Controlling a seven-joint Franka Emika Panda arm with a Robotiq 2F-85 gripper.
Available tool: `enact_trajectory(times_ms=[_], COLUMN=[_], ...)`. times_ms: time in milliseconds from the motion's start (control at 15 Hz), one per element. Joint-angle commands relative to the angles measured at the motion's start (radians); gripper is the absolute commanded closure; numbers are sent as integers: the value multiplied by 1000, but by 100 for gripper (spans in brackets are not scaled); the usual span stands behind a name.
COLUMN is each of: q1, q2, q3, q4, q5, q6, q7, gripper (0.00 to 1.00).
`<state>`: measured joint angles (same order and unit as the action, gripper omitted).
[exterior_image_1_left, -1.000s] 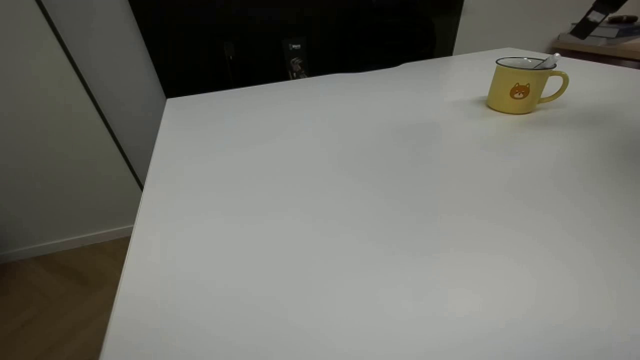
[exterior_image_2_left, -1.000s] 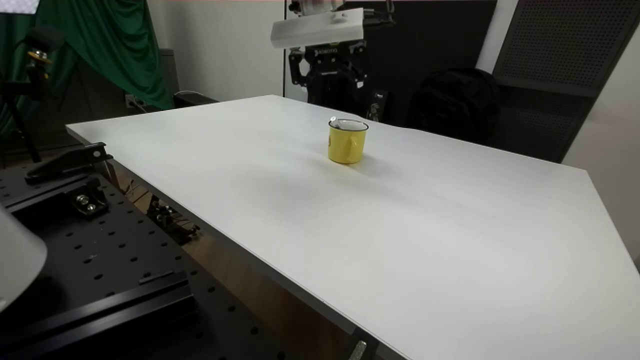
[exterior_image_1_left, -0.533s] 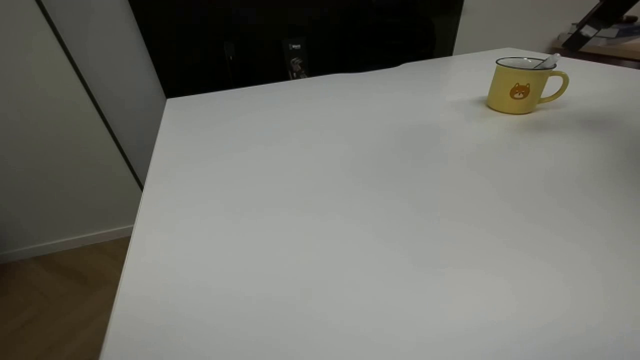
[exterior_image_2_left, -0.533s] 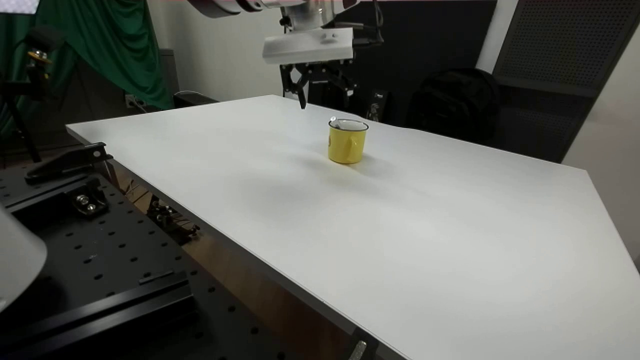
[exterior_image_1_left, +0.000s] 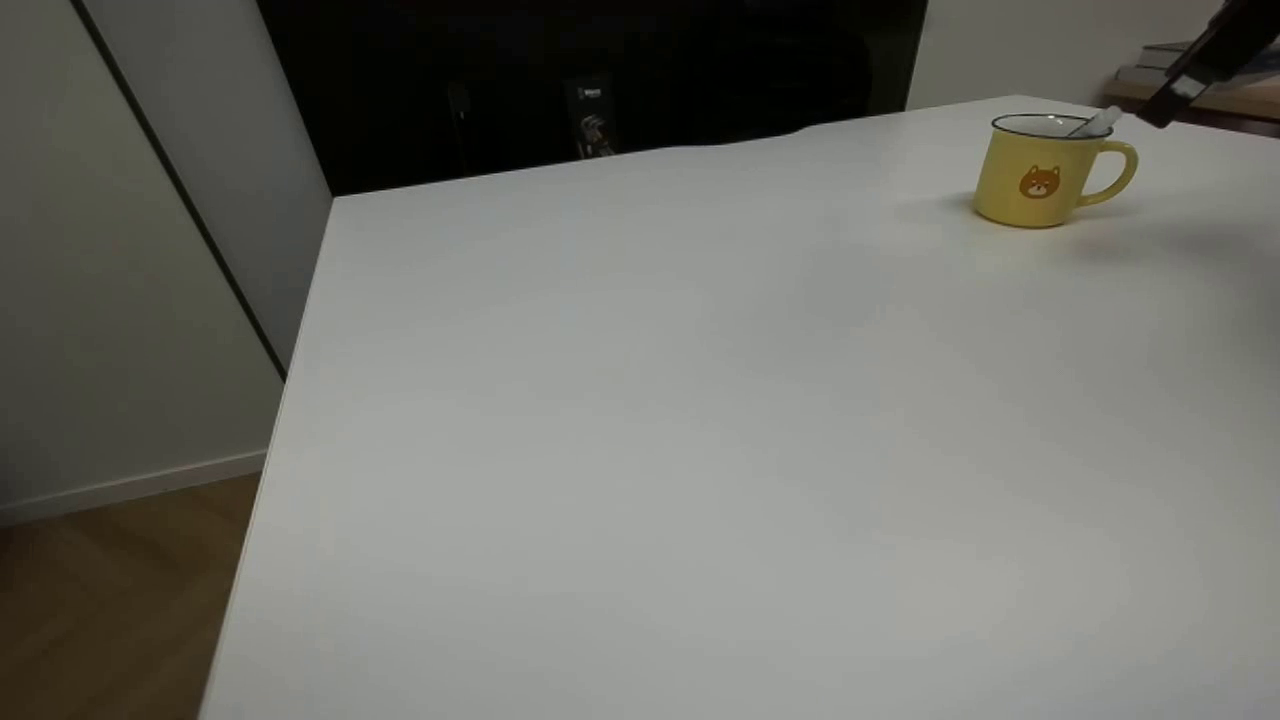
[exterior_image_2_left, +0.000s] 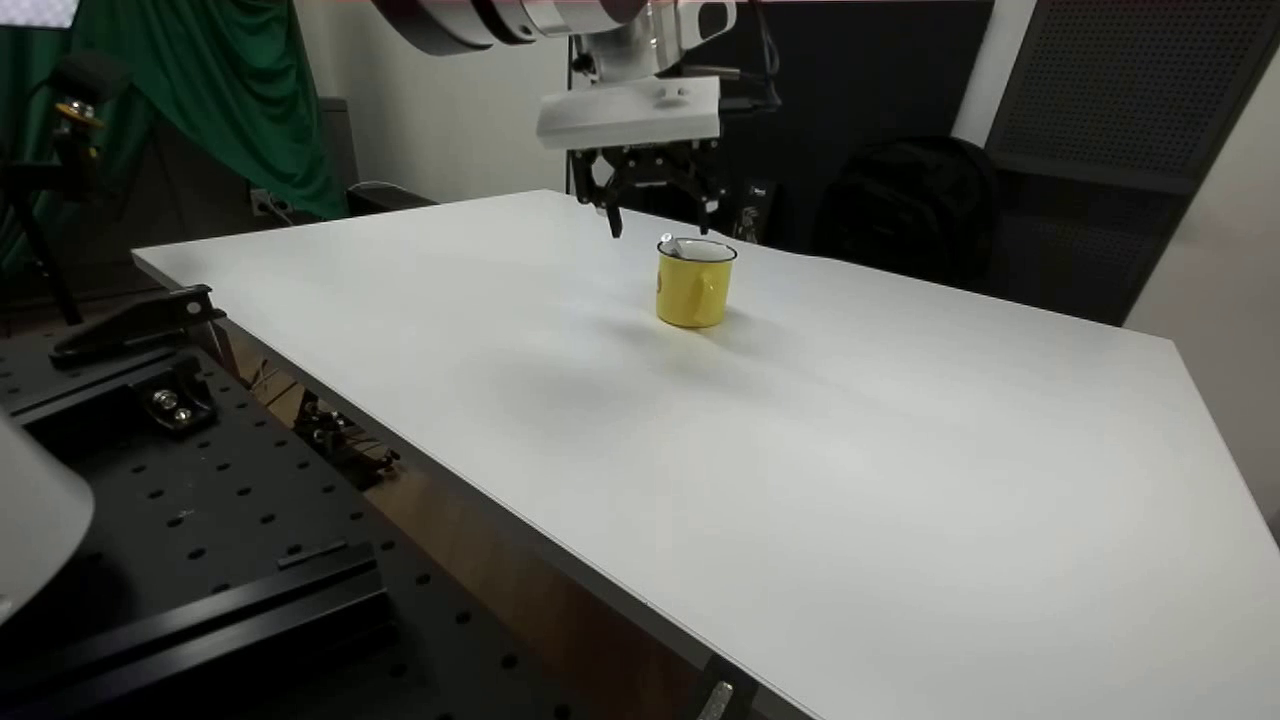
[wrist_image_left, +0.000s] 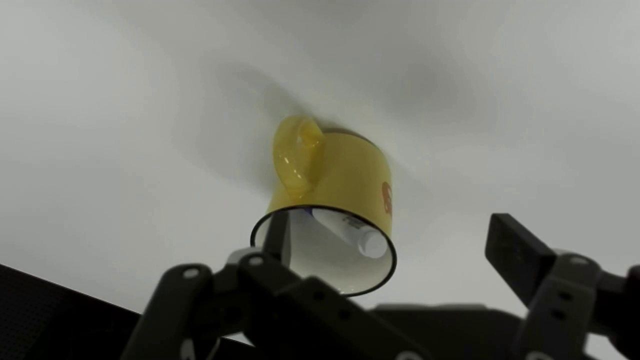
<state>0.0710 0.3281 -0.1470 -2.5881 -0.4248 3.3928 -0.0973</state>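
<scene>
Gripper lower than a second ago: jaws wide, empty, near yellow mug, which props leaning white marker

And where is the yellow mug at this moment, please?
The yellow mug stands upright on the white table, at the upper right in an exterior view, close to the open gripper, with a white object inside.

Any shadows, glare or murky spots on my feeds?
In the wrist view: soft shadow beside the yellow mug, glints on its handle; in an exterior view: the claw partly merges with the black panel; in both exterior views: pale sheen on the white table, dimness behind it.
</scene>
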Motion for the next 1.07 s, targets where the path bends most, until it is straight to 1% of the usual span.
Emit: enact_trajectory(times_ms=[0,133,200,267,400,533,600,667,1000], q1=[0,0,58,94,202,278,307,325,406], q2=[1,2,4,6,21,42,53,26,46], q3=[0,0,-60,-96,-204,-264,-281,-281,-297], q4=[0,1,4,4,5,2,-1,16,39], q5=[0,1,26,42,103,160,188,211,280], q6=[0,0,11,23,58,96,117,69,66], q7=[0,0,-31,-51,-111,-151,-161,-173,-191], gripper=[0,0,0,0,0,0,0,0,0])
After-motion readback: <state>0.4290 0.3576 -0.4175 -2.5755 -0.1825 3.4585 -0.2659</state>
